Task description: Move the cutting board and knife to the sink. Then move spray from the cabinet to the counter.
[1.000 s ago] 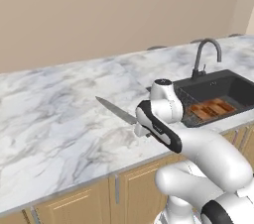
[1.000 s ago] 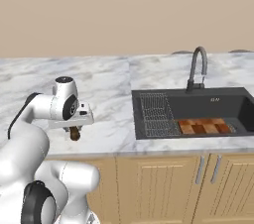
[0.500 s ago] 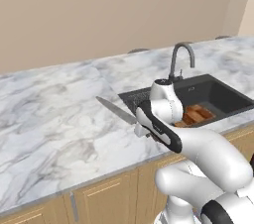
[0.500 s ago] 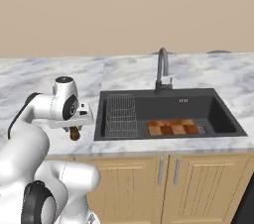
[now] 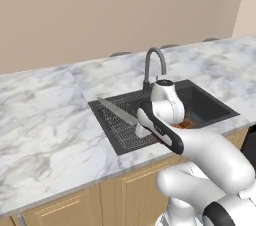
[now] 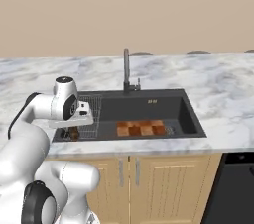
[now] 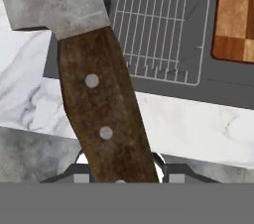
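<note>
Gripper: the gripper [image 7: 119, 176] is sitting at the bottom middle of the hand view and is squeezing the knife's handle between its two fingers.
Knife: the knife [image 5: 117, 112] is showing a long, pointed silver blade and a dark brown wooden handle with small round rivets. In the left base view it is sticking out toward the upper left, over the wire rack [image 5: 122, 120].
Cutting board: the cutting board [image 6: 141, 128] is lying flat in the sink, in the lower middle of the right base view. It is checkered in light and dark brown.
Sink: the sink [image 6: 171, 101] is sitting in the counter [image 5: 40, 120], with the faucet [image 5: 152, 65] behind it.
Change: the whole picture is sliding sideways against the earlier frames, so the sink is now nearer the middle. The knife blade, over white marble before, is now over the rack.
Count: one knife, one cutting board, one sink, one faucet.
</note>
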Available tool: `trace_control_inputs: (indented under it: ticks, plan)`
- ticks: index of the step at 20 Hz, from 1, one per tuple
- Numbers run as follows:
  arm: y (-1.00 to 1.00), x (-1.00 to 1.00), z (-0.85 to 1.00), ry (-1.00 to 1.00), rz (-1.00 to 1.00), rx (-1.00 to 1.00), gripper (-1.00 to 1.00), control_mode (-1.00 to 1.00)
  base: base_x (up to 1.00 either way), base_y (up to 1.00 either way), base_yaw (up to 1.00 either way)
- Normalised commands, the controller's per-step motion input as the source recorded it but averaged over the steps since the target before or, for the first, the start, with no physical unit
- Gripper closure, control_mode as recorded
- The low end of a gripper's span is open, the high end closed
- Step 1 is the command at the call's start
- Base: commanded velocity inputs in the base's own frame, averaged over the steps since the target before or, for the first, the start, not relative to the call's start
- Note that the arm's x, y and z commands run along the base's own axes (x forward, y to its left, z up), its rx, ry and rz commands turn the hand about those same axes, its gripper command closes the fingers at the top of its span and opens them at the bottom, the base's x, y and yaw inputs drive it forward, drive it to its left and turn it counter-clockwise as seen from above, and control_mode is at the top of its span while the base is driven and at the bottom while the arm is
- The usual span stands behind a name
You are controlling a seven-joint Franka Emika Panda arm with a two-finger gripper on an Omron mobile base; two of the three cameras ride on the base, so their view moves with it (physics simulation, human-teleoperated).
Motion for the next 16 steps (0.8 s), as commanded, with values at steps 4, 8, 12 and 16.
trace_control_inputs:
  ticks: [4, 8, 12, 16]
  plan:
    - [0.0, 0.0, 0.0, 0.0, 0.0, 0.0, 1.0, 1.0, 0.12, -0.64, 0.0]
    - [0.0, 0.0, 0.0, 0.0, 0.0, 0.0, 1.0, 1.0, 0.21, -0.61, 0.02]
    - [0.0, 0.0, 0.0, 0.0, 0.0, 0.0, 1.0, 1.0, 0.22, -0.61, 0.04]
    - [0.0, 0.0, 0.0, 0.0, 0.0, 0.0, 1.0, 1.0, 0.35, -0.41, 0.07]
